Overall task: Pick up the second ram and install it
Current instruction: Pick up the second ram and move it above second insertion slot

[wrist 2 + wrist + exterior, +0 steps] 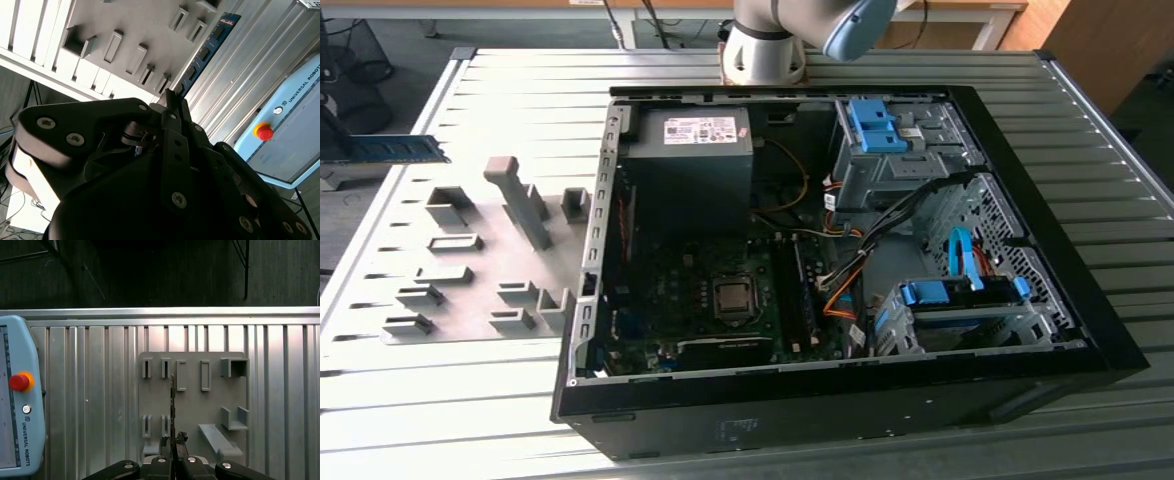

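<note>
Plainly, gripper clamped on second ram, stick edge-on in first wrist view, held end hidden.

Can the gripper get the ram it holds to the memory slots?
Probably yes: the gripper holds the second ram outside the case, whose side is open; the memory slots look uncovered, though orange cables run close.

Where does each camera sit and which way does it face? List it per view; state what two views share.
Exterior view: off the arm, above, looking down into the open computer case; the arm stands at its far side.
First wrist view: on the wrist, looking along the pincer onto the grey holder plate.
Second wrist view: on the wrist, behind the pincer, which grips the second ram over that plate.
Shared: both wrist views show pincer, ram, plate and red button.
</note>
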